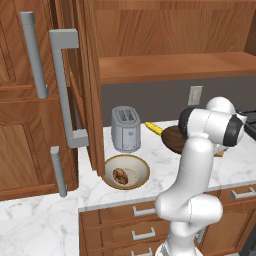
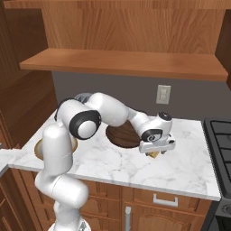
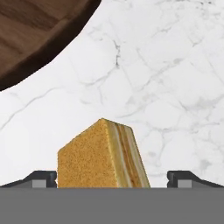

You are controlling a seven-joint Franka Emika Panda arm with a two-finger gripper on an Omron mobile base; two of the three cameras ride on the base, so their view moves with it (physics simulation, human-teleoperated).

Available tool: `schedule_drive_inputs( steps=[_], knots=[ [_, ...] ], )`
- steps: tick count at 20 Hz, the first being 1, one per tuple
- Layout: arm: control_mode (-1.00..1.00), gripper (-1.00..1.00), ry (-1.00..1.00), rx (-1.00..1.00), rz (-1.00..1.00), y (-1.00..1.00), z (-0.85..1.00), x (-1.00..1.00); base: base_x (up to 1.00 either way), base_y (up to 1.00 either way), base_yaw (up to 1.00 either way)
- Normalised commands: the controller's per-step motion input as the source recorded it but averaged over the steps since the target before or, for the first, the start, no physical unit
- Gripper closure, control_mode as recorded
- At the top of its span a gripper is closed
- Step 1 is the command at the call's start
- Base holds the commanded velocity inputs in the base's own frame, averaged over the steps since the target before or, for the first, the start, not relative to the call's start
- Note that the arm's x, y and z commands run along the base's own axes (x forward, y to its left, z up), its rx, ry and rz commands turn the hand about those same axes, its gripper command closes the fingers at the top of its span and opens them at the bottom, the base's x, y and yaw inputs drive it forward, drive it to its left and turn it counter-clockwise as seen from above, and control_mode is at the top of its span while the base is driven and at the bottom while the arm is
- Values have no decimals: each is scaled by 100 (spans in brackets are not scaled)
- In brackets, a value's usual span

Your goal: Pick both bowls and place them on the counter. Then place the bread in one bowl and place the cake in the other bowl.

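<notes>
The beige bowl stands on the counter by the cabinet side, and the knobbly brown bread lies inside it. Further right on the marble sits the dark wood bowl, seen as a dark curve in the hand view. Just right of it, the tan cake rests on the counter. My gripper hangs low over the cake, open. Its fingertips stand on either side of the cube, with a gap on both sides.
A silver toaster stands behind the beige bowl, and a yellow cylinder lies beside it. An open cabinet door with long handles is on the left. A stove edge borders the counter on the right.
</notes>
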Motion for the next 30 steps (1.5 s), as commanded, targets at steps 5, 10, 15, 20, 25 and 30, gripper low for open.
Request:
schedule_drive_inputs(
  steps=[5,10,15,20,25,30],
  knots=[
    [-100,100,1,0,0,7,-8,1,0,0,0],
    [-100,100,0,0,0,2,0,0,0,0,0],
    [-100,100,0,0,0,4,0,-2,0,0,0],
    [-100,100,0,0,0,0,15,-16,0,0,0],
    [-100,100,-2,0,0,3,45,-29,0,0,0],
    [-100,100,-8,0,0,19,50,-29,0,0,0]
  ],
)
